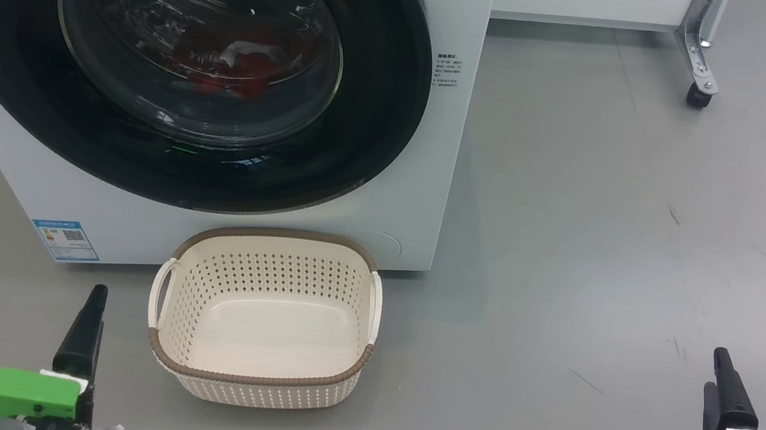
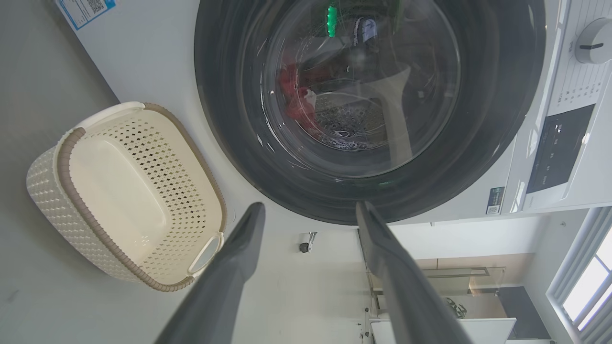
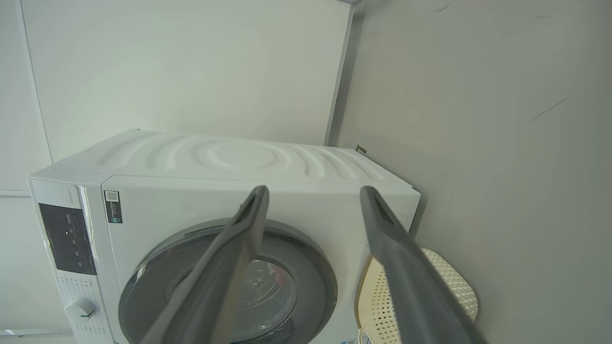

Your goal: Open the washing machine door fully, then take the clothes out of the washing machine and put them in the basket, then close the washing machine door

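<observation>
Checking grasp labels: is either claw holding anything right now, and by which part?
Nothing is held. The left claw and right claw both stand open and bare, clear of the shut washing machine door.

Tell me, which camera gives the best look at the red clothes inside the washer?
The head view: the clothes show largest there, red with a white patch, behind the glass of the closed washing machine door. The left wrist view shows a smaller red bundle. In the right wrist view they cannot be made out.

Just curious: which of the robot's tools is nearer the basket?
Left. The left tool is just left of the basket; the right tool is far to its right.
</observation>
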You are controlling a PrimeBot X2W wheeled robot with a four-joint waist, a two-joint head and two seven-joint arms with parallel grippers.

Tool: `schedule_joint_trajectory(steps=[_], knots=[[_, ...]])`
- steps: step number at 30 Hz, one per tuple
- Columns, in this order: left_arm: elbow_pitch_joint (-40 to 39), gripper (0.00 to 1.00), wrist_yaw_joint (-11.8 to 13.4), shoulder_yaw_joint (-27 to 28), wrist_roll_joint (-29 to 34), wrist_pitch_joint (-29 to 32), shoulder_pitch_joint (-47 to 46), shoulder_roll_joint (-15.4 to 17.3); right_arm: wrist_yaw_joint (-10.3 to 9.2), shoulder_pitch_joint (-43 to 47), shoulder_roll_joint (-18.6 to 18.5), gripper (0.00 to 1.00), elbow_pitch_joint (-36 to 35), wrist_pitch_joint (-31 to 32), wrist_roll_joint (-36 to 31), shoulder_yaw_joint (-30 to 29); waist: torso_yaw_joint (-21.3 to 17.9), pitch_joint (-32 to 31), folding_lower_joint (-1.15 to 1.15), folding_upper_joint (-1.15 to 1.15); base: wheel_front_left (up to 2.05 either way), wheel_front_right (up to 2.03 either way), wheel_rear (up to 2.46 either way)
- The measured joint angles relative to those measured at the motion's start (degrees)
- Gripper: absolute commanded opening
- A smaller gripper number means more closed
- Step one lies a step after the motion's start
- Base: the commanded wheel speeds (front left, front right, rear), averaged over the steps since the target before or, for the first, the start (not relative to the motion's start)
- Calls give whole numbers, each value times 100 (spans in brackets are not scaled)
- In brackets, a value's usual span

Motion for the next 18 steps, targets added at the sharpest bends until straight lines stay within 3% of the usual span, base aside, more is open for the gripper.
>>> schedule_joint_trajectory(steps=[18], knots=[[19,100,-1,-515,1475,-482,-67,328,0,-31,-370,100,45,-493,-1438,456,10,-10,0,0,0,0,0]])
